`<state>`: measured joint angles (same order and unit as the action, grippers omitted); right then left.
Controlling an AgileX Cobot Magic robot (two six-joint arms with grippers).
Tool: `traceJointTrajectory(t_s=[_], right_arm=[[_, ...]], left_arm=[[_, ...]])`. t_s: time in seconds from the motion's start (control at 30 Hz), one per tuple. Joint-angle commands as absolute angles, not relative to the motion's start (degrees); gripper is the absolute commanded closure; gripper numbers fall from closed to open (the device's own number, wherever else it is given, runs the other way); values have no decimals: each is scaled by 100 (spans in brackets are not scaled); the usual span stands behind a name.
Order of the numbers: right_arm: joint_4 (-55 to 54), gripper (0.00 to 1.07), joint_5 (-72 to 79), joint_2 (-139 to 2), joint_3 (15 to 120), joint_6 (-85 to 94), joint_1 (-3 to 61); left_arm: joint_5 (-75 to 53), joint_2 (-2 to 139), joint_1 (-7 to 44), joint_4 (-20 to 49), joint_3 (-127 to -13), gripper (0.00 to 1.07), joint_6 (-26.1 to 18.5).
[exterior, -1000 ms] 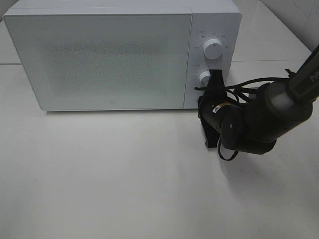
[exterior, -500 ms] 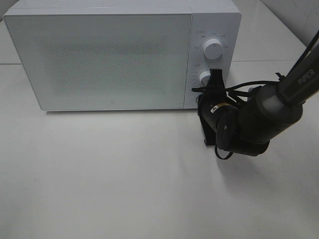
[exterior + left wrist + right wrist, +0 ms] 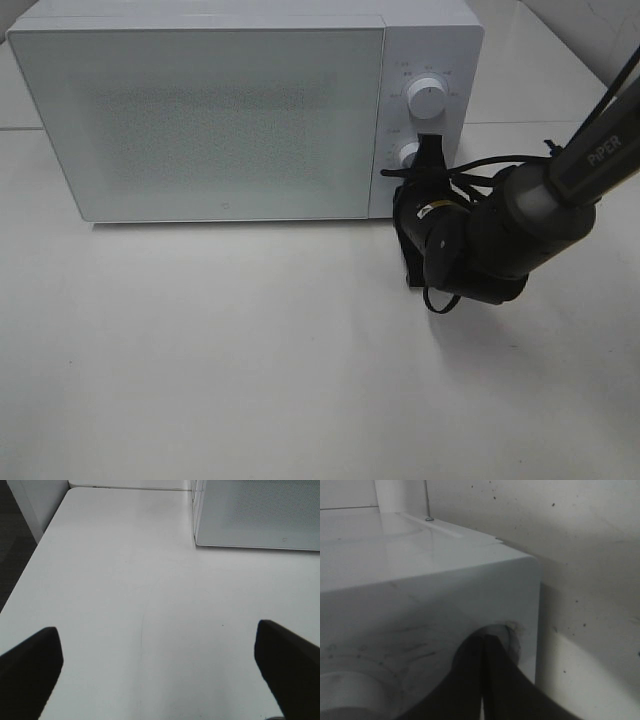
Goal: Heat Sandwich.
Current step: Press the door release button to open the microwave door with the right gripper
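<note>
With your right gripper (image 3: pixel 428 150) clenched at the 3 o'clock edge of the lower knob (image 3: pixel 408 154) on the microwave (image 3: pixel 220 120), nudge it round slowly, tips pressed firm (left gripper (image 3: pixel 160 652) hangs released).

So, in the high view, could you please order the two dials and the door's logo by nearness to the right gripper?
1. Lower dial, at the right gripper.
2. Upper dial, higher on the same panel.
3. Door logo, midway along the door's bottom edge.
</note>
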<state>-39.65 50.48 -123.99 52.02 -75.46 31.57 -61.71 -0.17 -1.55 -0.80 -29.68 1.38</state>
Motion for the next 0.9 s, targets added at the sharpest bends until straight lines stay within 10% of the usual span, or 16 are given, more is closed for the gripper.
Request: traceJointTrajectory(t_s=[0.03,0.9], right_arm=[[-3684,107,5707,-12359,5764,-7208,2836],[-3615,107,5443,-12342,5970,-7151,2756]], left_arm=[[-6113,-63,-172,-52,-2962,7,120],[-6113,-63,-172,-52,-2962,7,120]])
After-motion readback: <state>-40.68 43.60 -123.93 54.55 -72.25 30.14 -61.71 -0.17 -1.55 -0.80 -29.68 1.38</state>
